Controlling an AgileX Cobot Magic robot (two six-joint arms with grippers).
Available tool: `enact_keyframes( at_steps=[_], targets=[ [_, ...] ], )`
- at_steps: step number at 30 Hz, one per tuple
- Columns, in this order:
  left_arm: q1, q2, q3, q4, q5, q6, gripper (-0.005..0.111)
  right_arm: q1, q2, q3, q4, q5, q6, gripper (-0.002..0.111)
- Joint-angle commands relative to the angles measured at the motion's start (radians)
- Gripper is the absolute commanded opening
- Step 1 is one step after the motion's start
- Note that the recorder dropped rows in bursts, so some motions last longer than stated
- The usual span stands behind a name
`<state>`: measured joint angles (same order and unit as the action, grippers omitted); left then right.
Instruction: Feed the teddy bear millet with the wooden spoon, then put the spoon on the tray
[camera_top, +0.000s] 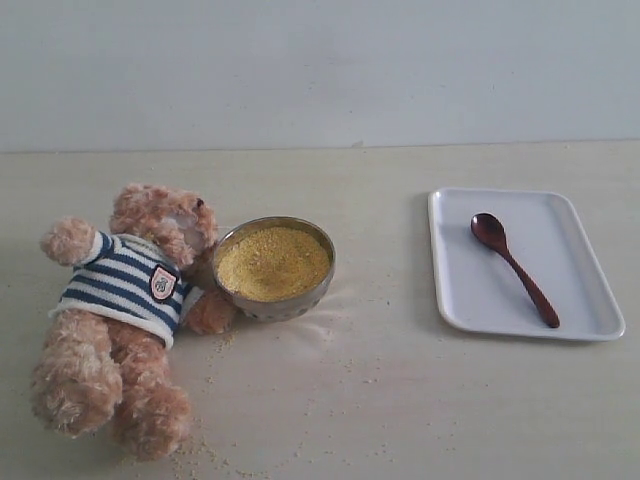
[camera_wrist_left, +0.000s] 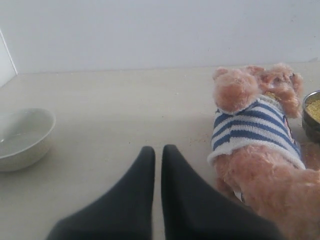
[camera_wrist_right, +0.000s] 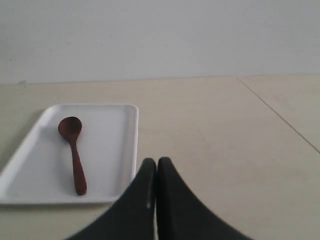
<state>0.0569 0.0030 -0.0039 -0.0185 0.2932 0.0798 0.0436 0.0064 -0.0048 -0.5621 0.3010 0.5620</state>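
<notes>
well apart from bear (camera_wrist_left: 255, 130): pale bowl (camera_wrist_left: 22, 137)

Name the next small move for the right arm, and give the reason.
Probably keep the right gripper shut and ease it back to rest, away from the wooden spoon. Its jaws are shut and empty near the tray, where the spoon lies free; the feeding is done and the spoon is no longer needed.

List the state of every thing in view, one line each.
teddy bear: lying on its back, against the metal bowl.
millet: fills the bowl, some grains spilt.
wooden spoon: lying in the tray, unheld.
tray: flat, holding the spoon.
left gripper: shut, empty.
right gripper: shut, empty.
</notes>
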Motion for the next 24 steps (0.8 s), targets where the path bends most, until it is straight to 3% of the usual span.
enact_keyframes(
  at_steps=[1,3,4,7,9,24],
  targets=[
    [0.003,-0.003,0.004,0.001,-0.01,-0.005,0.005,-0.003,-0.006,0.005,0.049,0.078,-0.018,0.001],
    [0.003,-0.003,0.004,0.001,-0.01,-0.005,0.005,-0.018,-0.006,0.005,0.229,0.083,-0.198,0.001],
    [0.003,-0.003,0.004,0.001,-0.01,-0.005,0.005,-0.058,-0.006,0.005,0.381,0.063,-0.388,0.001],
    [0.003,-0.003,0.004,0.001,-0.01,-0.005,0.005,-0.151,-0.006,0.005,0.519,0.027,-0.634,0.001],
    [0.003,-0.003,0.004,0.001,-0.01,-0.005,0.005,-0.197,-0.006,0.005,0.519,0.026,-0.65,0.001],
    [0.003,-0.003,0.004,0.001,-0.01,-0.005,0.005,-0.162,-0.006,0.005,0.521,0.02,-0.649,0.001]
  ],
)
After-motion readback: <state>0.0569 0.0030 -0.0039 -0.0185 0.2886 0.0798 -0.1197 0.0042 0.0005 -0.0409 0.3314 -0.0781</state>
